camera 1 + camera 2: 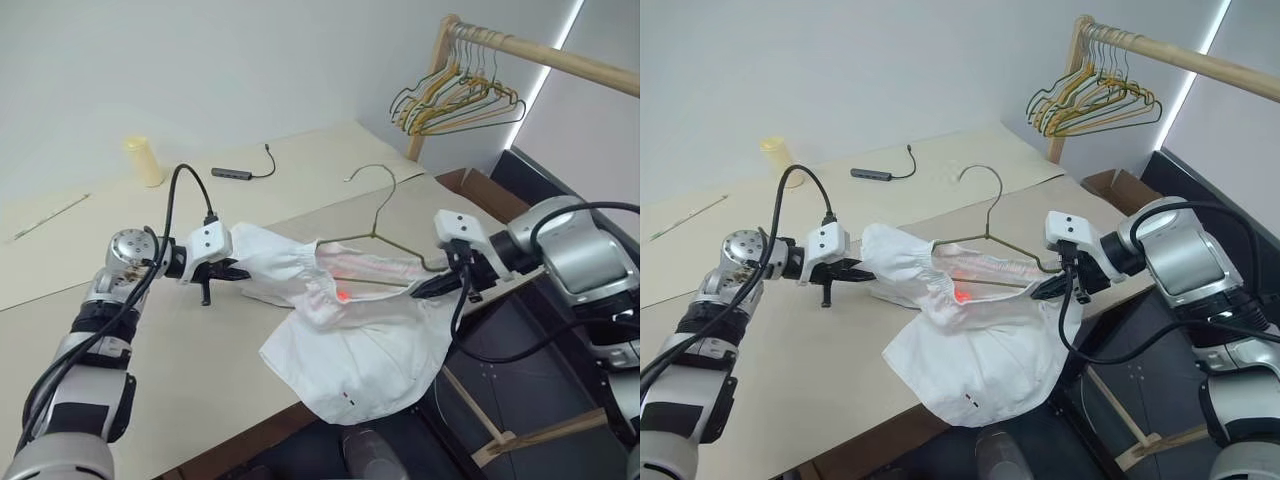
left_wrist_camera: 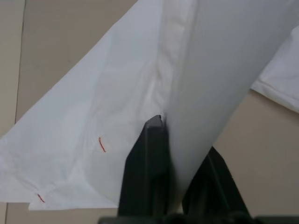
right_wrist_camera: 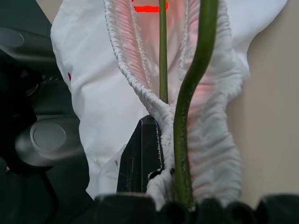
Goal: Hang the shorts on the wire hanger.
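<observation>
Beige counter (image 1: 200,350), with a seam or step running across it from near left to far right. On the far section: a pale yellow cup (image 1: 145,160) far left, a dark adapter with cable (image 1: 240,172) to its right, and a thin stick (image 1: 50,218) at the left edge. The white shorts (image 1: 350,350) lie partly on the near right edge and overhang it.
</observation>
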Tool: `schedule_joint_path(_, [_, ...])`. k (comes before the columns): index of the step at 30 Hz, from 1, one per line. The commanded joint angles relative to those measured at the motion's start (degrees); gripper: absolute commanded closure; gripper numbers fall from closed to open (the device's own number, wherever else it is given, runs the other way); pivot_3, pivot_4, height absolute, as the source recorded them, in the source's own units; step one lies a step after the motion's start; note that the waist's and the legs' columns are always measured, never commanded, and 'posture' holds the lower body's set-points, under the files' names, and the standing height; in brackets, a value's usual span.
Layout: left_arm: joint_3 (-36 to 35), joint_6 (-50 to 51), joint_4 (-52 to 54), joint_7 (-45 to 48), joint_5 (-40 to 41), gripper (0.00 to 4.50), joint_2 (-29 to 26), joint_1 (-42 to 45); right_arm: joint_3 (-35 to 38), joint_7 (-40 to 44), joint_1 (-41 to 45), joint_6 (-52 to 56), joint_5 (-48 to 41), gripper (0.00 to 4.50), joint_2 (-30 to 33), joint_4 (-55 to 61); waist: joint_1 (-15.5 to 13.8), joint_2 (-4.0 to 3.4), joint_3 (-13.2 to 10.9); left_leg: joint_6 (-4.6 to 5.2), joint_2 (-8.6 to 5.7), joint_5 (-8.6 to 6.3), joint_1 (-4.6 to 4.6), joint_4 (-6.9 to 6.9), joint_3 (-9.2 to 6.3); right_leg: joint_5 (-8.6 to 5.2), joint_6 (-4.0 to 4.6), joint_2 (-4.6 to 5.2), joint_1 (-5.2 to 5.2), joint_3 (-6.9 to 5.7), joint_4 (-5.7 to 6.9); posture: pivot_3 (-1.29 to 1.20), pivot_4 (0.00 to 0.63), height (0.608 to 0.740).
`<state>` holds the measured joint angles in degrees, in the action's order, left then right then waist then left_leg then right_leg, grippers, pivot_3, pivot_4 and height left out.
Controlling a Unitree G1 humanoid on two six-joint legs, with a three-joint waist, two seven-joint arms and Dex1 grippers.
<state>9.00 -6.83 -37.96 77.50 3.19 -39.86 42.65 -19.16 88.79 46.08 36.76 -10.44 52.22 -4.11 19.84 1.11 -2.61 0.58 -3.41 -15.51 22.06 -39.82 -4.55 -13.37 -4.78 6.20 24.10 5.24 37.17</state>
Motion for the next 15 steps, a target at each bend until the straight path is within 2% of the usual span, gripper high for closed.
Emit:
schedule_joint_path(1, [-3.80,2.62,8.88,5.54,6.91,2.95,-2.12,0.91,1.57,1.23,2.32,-0.72,-1.45,4.50,-0.39,0.02,-0.07,0.00,0.00,0.00,0.01,0.00,0.01,0.00,0.00,0.00,0.00,0.00,0.00,0.00,0.00,-0.24,0.000,0.740])
schedule_joint_path(5, [-4.53,7.01,15.27,13.73,15.30,1.65,-5.41,2.13,1.34,1.07,2.36,-0.84,-1.28,4.50,-0.73,-0.12,-0.12,0.00,0.00,0.00,0.01,0.00,0.02,0.01,0.00,0.00,0.00,0.00,0.03,0.01,0.00,-0.24,0.000,0.740])
schedule_joint_path(7, [-3.75,7.74,17.07,14.83,19.81,1.03,-6.99,3.00,1.32,0.97,2.27,-0.88,-1.20,4.50,-0.89,-0.10,-0.20,0.00,0.00,0.00,0.01,0.00,0.01,0.00,0.00,0.00,0.00,0.00,0.02,0.01,0.02,-0.24,0.000,0.740])
schedule_joint_path(9, [-2.98,8.42,17.48,15.00,21.76,1.03,-7.06,4.46,1.34,0.83,2.15,-0.79,-1.24,4.50,-1.00,0.12,-0.33,-0.01,0.01,0.00,0.01,0.00,-0.01,-0.01,0.00,0.00,0.00,0.00,-0.01,0.01,0.02,-0.24,0.000,0.740])
schedule_joint_path(11, [-3.03,8.28,16.26,14.87,19.74,1.03,-4.94,6.34,1.39,0.73,2.04,-0.63,-1.35,4.50,-1.09,0.43,-0.57,-0.02,0.01,0.00,0.00,0.00,-0.07,-0.03,-0.01,0.00,-0.01,0.00,-0.08,0.01,0.02,-0.25,0.000,0.740])
schedule_joint_path(15, [1.84,3.26,10.17,10.50,10.46,1.03,0.80,9.28,1.43,0.71,2.01,-0.28,-1.56,4.50,-1.22,1.16,-1.29,-0.08,0.06,0.03,-0.02,0.01,-0.10,-0.07,-0.01,0.02,-0.03,0.00,-0.17,-0.03,-0.02,-0.25,0.000,0.740])
